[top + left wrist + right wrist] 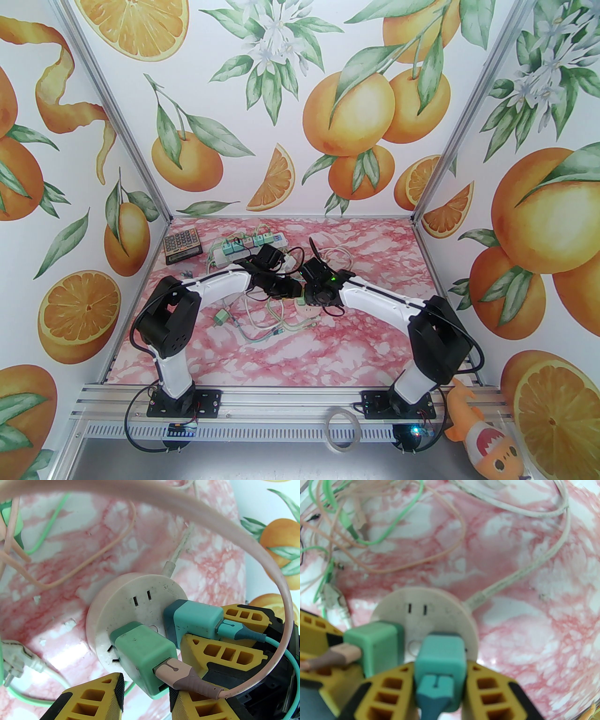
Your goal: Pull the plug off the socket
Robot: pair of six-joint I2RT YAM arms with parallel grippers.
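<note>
A round white socket [140, 590] [440, 604] lies on the pink marble table [300, 356] under both wrists. Two plugs stand in it. The teal plug [440, 653] [194, 618] with a teal cable sits between the yellow fingers [487, 691] of my right gripper [440, 667], which is shut on its sides. The green plug [143, 648] [375, 641], with a pink-brown cable, has my left gripper [147, 686] open at its rear end. In the top view both grippers [300, 293] meet over the socket [304, 308], which the arms mostly cover.
At the back left a white power strip [243, 243] holds several plugs, beside a calculator [182, 245]. A loose green plug [220, 318] and tangled thin cables [276, 323] lie left of the socket. The socket's white cord [534, 566] runs off to the right.
</note>
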